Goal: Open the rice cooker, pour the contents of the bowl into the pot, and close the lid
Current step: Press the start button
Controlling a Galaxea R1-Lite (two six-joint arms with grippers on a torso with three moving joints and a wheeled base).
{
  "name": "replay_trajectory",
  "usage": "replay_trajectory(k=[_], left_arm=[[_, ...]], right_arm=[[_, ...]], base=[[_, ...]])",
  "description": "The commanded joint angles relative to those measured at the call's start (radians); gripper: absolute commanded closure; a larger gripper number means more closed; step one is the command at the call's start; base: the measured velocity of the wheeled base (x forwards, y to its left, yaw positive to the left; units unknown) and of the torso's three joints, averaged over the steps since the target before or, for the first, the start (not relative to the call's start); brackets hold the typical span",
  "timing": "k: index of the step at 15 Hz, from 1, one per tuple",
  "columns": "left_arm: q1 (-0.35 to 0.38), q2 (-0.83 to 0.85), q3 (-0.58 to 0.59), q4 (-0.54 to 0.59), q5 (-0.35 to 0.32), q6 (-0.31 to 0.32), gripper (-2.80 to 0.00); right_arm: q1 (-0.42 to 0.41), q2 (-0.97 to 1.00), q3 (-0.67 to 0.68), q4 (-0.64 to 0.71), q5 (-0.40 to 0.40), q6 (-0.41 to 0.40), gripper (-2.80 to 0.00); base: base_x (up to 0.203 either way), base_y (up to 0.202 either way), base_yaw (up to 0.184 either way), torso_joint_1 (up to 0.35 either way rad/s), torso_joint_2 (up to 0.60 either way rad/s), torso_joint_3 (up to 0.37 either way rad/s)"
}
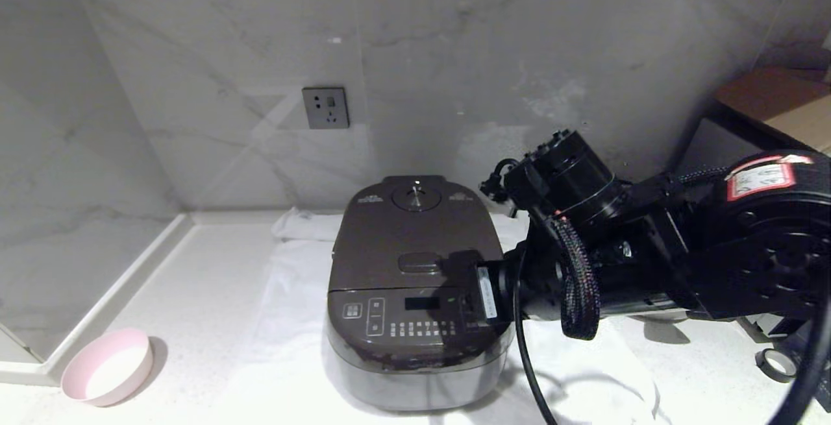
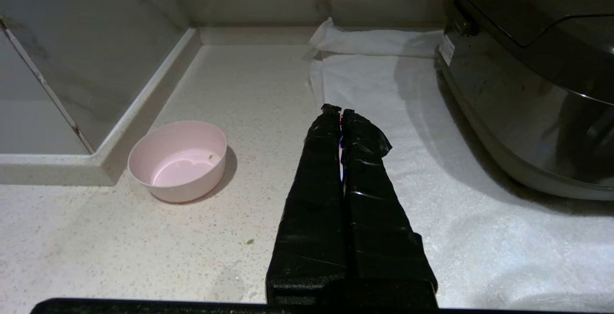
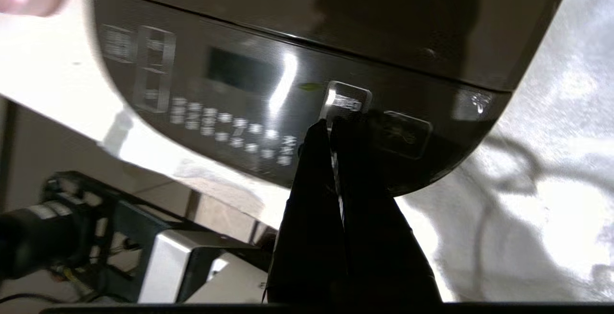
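The bowl (image 1: pixel 107 366) stands at the far left of the desk (image 1: pixel 214 295), upright, and looks nearly empty inside. The left gripper (image 2: pixel 341 112) hangs between bowl and cooker (image 1: pixel 415 295), its jaws together, holding nothing. The cooker sits on a white cloth (image 1: pixel 285 321) with its lid (image 1: pixel 415 230) down. The right gripper (image 3: pixel 331 124), jaws together, is at the right part of the cooker's front panel.

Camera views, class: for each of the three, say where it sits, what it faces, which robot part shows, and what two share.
Head: high, looking down on rice cooker; right arm crosses it.
Left wrist: low over counter, facing bowl; shut left gripper shows.
Right wrist: close at the cooker's button panel; shut right gripper shows.
Head and left wrist share bowl, cooker.
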Motion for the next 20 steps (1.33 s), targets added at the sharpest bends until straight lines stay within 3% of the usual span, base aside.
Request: replay_trajectory(k=[1, 4, 20], left_arm=[[0.000, 0.000, 0.015, -0.001, 0.000, 0.000, 0.00], [0.000, 0.000, 0.015, 0.001, 0.000, 0.000, 0.00], [0.000, 0.000, 0.015, 0.001, 0.000, 0.000, 0.00]], right_arm=[[0.004, 0.020, 0.020, 0.001, -0.034, 0.003, 0.00], [0.002, 0.016, 0.022, 0.000, -0.090, 0.003, 0.00], [-0.008, 0.031, 0.046, -0.005, -0.084, 0.005, 0.00]], base=[[0.000, 0.000, 0.000, 0.000, 0.00, 0.000], [0.000, 0.000, 0.000, 0.000, 0.00, 0.000], [0.000, 0.000, 0.000, 0.000, 0.00, 0.000]])
